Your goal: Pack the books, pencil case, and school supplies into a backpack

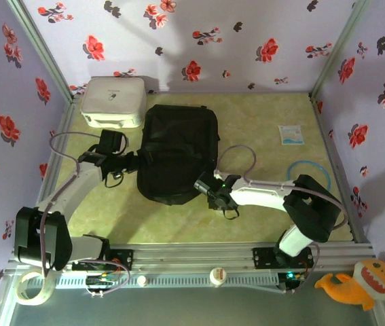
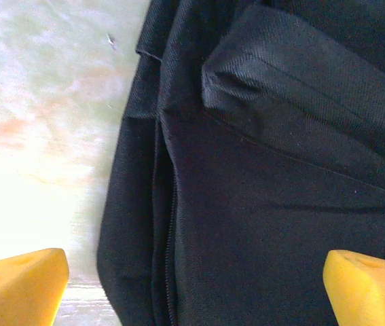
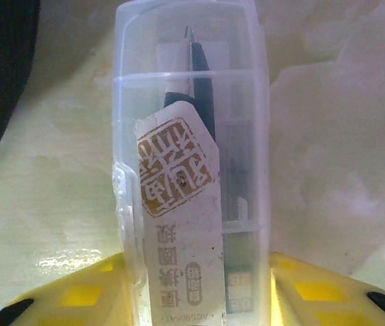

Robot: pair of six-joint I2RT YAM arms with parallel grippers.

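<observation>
Backpack [image 1: 178, 153], black, lies on the table [image 1: 260, 136]. My left gripper [image 2: 192, 288] gapes wide and empty over its left edge. My right gripper [image 3: 195, 292] pinches a clear plastic case [image 3: 192, 129], perhaps holding a compass, beside the backpack's near corner.

Backpack [image 1: 178, 153], white box [image 1: 114, 102], packet [image 1: 290, 134] on table [image 1: 260, 119]

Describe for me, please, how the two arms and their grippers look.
Both the left arm and right arm have white links, black joints and looping grey cables. The left gripper has plain yellow-orange fingers; the right gripper has yellow fingers with black markings.
</observation>
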